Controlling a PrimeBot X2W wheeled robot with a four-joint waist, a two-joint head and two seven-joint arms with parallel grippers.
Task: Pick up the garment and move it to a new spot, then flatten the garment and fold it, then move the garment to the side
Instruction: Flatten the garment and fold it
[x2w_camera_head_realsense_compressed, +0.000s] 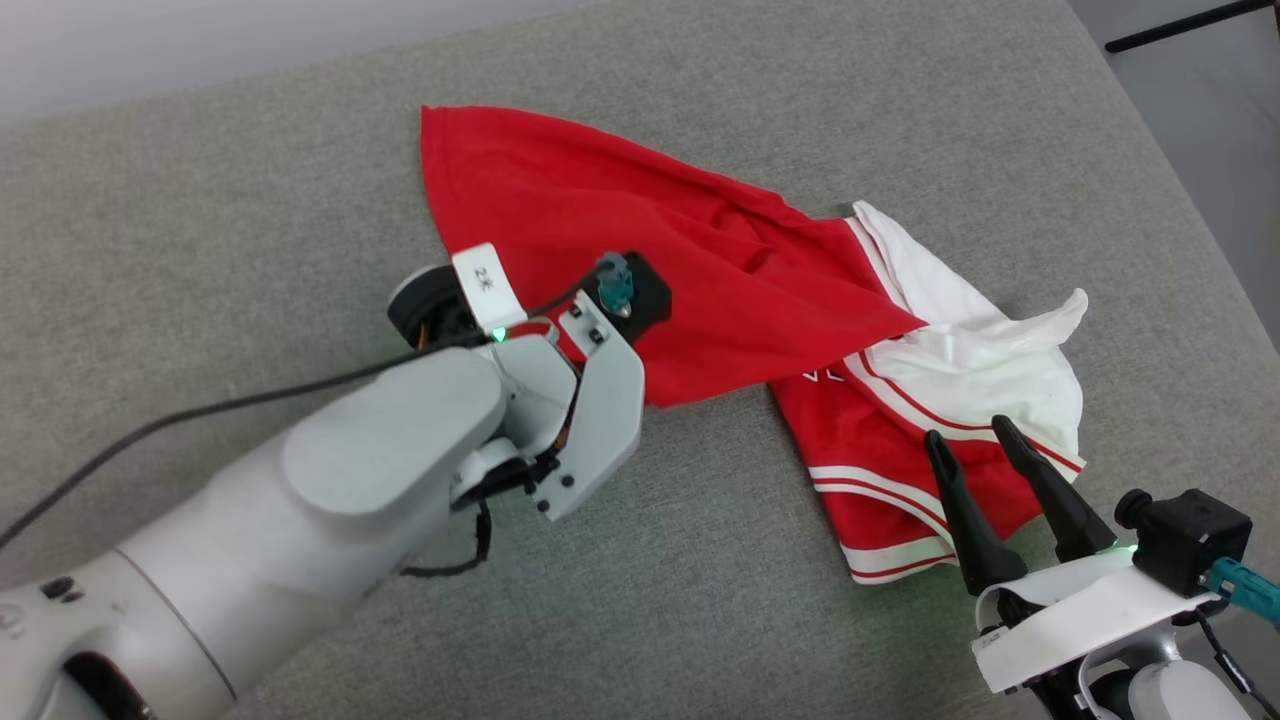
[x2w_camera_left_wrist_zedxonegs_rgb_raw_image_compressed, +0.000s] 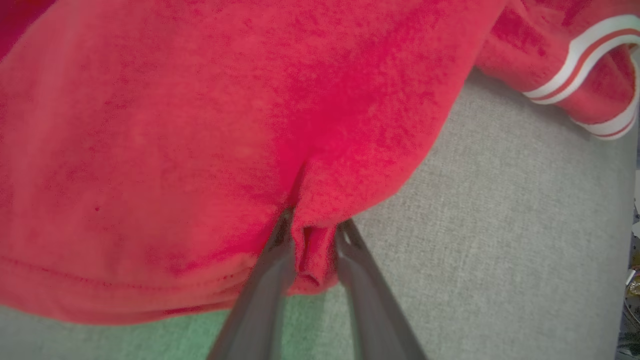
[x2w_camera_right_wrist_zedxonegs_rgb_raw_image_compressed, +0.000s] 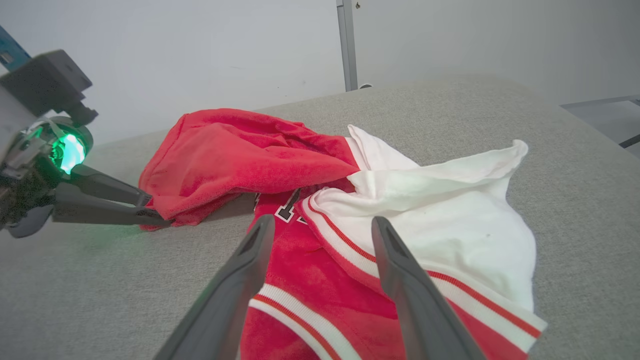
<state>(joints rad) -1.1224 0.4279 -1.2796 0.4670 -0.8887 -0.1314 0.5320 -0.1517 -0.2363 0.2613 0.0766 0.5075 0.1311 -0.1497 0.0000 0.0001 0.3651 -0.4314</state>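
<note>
The garment (x2w_camera_head_realsense_compressed: 620, 200) lies crumpled on a grey fabric surface (x2w_camera_head_realsense_compressed: 250, 200), its red body to the left and a white sleeve (x2w_camera_head_realsense_compressed: 980, 350) with striped trim to the right. My left wrist (x2w_camera_head_realsense_compressed: 590, 400) reaches onto the red part's near edge. My left gripper (x2w_camera_left_wrist_zedxonegs_rgb_raw_image_compressed: 315, 225) is closing on a small fold of the red hem (x2w_camera_left_wrist_zedxonegs_rgb_raw_image_compressed: 312, 250); in the right wrist view it (x2w_camera_right_wrist_zedxonegs_rgb_raw_image_compressed: 150, 210) closes on that same edge low on the surface. My right gripper (x2w_camera_head_realsense_compressed: 968, 432) is open just above the striped trim (x2w_camera_right_wrist_zedxonegs_rgb_raw_image_compressed: 300, 310), with nothing between its fingers (x2w_camera_right_wrist_zedxonegs_rgb_raw_image_compressed: 395, 260).
The grey surface drops away along its right edge (x2w_camera_head_realsense_compressed: 1180, 200). A black bar (x2w_camera_head_realsense_compressed: 1190, 25) crosses the floor beyond it. A metal post (x2w_camera_right_wrist_zedxonegs_rgb_raw_image_compressed: 347, 45) stands against the white wall behind. A black cable (x2w_camera_head_realsense_compressed: 200, 410) trails from my left arm.
</note>
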